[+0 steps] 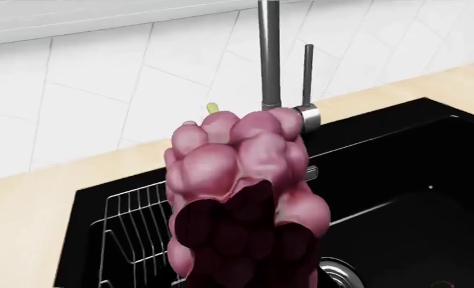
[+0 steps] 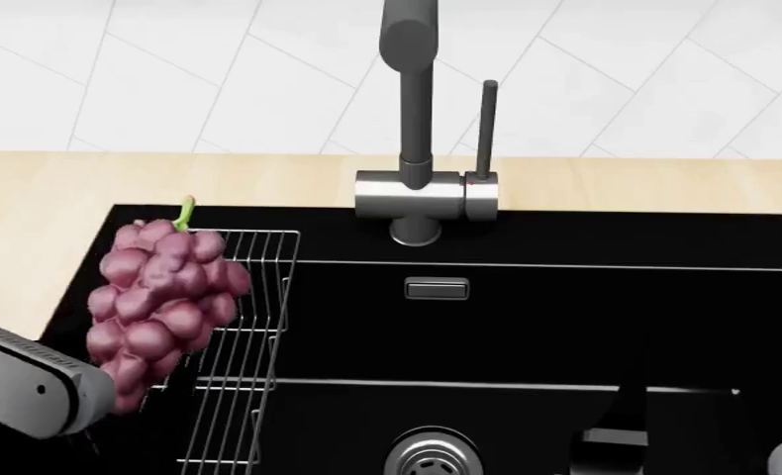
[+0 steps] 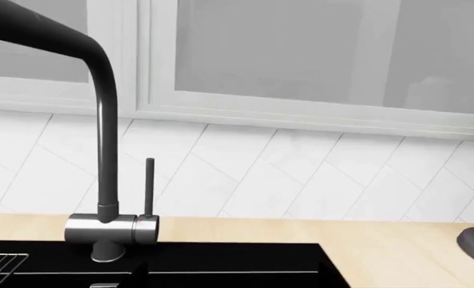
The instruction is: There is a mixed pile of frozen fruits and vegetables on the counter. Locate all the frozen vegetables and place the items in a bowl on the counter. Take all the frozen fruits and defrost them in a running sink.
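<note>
- My left gripper (image 2: 94, 381) grasps the grape bunch (image 2: 160, 297), above the wire rack (image 2: 240, 356) at the sink (image 2: 537, 336) edge.
- Risk: released here, the grapes may lodge on the rack, away from the faucet (image 2: 411, 119).
- My right gripper: partly in view, at the lower right of the head view.

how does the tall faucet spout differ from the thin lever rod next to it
The dark grey tall faucet spout is thick; the thin dark lever rod is far slimmer. The spout rises higher and bends over at the top in the right wrist view, while the rod is shorter and ends straight. The spout sits left of the rod in the head view. Both stand upright from the same brushed steel valve body.
</note>
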